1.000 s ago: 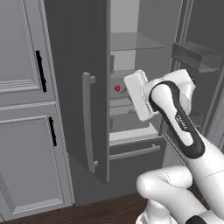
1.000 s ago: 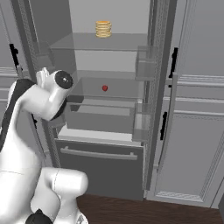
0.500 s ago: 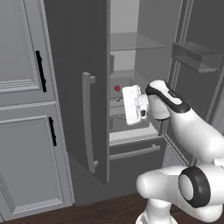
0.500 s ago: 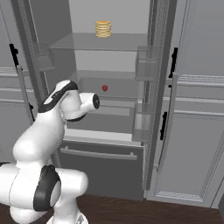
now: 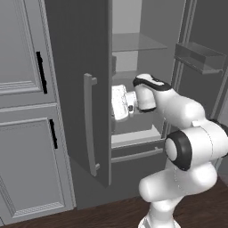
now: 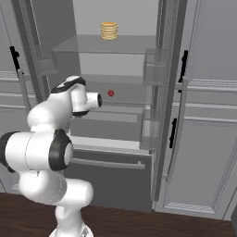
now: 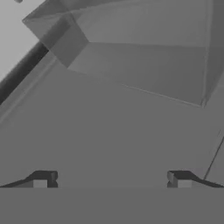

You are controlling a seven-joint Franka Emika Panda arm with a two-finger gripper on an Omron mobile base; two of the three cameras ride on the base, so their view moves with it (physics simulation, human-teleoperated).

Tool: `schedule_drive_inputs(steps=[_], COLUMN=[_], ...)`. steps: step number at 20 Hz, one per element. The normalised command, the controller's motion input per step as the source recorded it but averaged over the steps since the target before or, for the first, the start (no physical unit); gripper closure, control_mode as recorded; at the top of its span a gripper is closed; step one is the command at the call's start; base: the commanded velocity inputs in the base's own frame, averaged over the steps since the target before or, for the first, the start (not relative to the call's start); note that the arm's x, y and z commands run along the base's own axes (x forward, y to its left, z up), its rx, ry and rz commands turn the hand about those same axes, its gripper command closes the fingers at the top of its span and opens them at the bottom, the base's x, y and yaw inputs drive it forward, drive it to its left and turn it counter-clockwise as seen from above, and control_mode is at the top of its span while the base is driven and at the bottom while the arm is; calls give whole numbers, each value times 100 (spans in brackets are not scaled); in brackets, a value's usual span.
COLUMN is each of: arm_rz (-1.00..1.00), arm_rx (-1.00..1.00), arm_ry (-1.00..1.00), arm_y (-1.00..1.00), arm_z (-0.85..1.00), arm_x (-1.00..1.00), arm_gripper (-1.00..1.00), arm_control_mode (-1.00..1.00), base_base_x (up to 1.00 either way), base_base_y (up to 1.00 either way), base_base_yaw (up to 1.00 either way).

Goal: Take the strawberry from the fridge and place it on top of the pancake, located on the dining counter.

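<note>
The fridge (image 5: 75, 67) stands with its doors swung open, showing pale shelves above the bottom drawer (image 6: 115, 180). The strawberry (image 6: 111, 93), a tiny red berry, sits on the middle glass shelf. My gripper (image 5: 115, 103) reaches in at that shelf's height, just left of the berry and apart from it; in the left base view the hand hides the berry. In the hand view the gripper (image 7: 110, 180) is open, its fingertips (image 7: 41, 179) far apart with nothing between them, facing the inner side of the left fridge door and its clear bin. The plated pancake and the dining counter are out of view.
A taller yellow-golden pancake stack (image 6: 109, 30) without a plate sits on the top shelf. The left door (image 5: 91, 124) with its bar handle hangs close beside the hand. Door bins (image 6: 150, 67) line the right door. Grey panelled cabinets (image 5: 26, 133) flank the fridge.
The arm has folded down and pushed the hand leftward, behind the left door toward its inner side. The hand now covers the strawberry in the left base view.
</note>
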Motion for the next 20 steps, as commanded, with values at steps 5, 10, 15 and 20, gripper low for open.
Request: schedule_drive_inputs(steps=[5, 10, 15, 20], arm_rz=[-1, -5, 0, 0], arm_rx=[-1, 0, 0, 0], arm_ry=[11, 15, 17, 8], arm_y=[97, 100, 81, -43], arm_z=[0, -2, 0, 0], arm_x=[-8, -14, -4, 0], arm_gripper=[-100, -100, -100, -100], arm_control_mode=[-100, -100, -100, -100], base_base_x=[0, 0, 0, 0], base_base_y=[0, 0, 0, 0], base_base_yaw=[0, 0, 0, 0])
